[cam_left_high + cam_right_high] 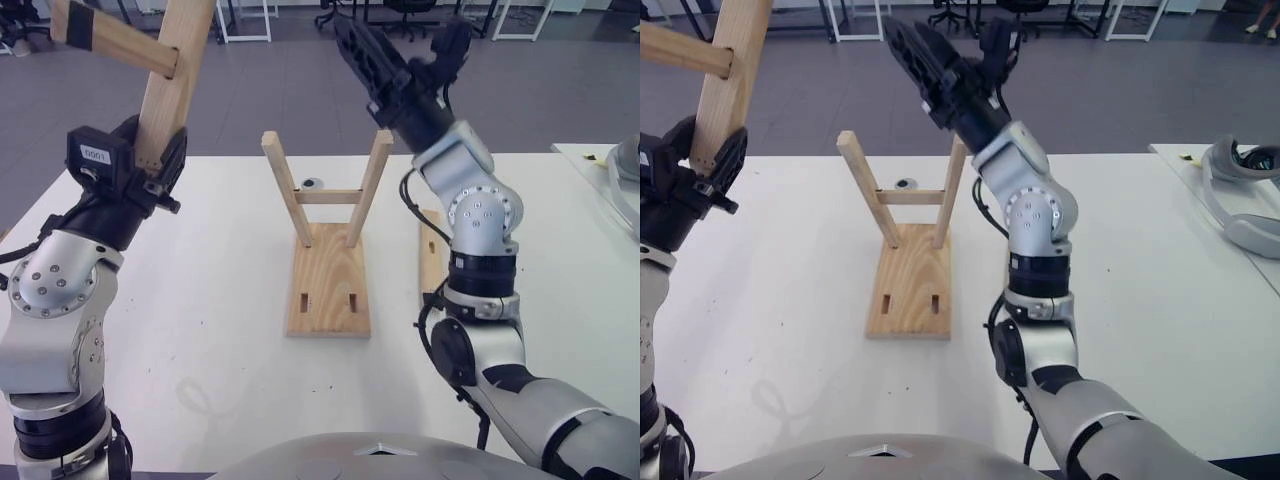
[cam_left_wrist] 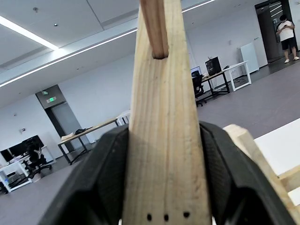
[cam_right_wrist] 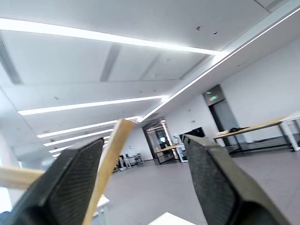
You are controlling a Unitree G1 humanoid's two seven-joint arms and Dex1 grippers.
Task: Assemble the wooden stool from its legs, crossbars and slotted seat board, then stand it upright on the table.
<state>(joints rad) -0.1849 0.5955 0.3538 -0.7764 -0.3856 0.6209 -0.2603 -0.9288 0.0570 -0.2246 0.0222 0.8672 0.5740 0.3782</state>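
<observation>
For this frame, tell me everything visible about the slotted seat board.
The seat board is a pale, rectangular wooden plank lying flat on the white table, near its middle. Two small rectangular slots at its near end are empty. At the far end two legs stand in it, splaying outward as they rise, joined by a crossbar. Only the table and those legs touch it.

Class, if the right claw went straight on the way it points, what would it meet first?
Probably nothing: the right claw aims up into open room. The leg frame in the left claw lies just beside that line, though depth is unclear.
</observation>
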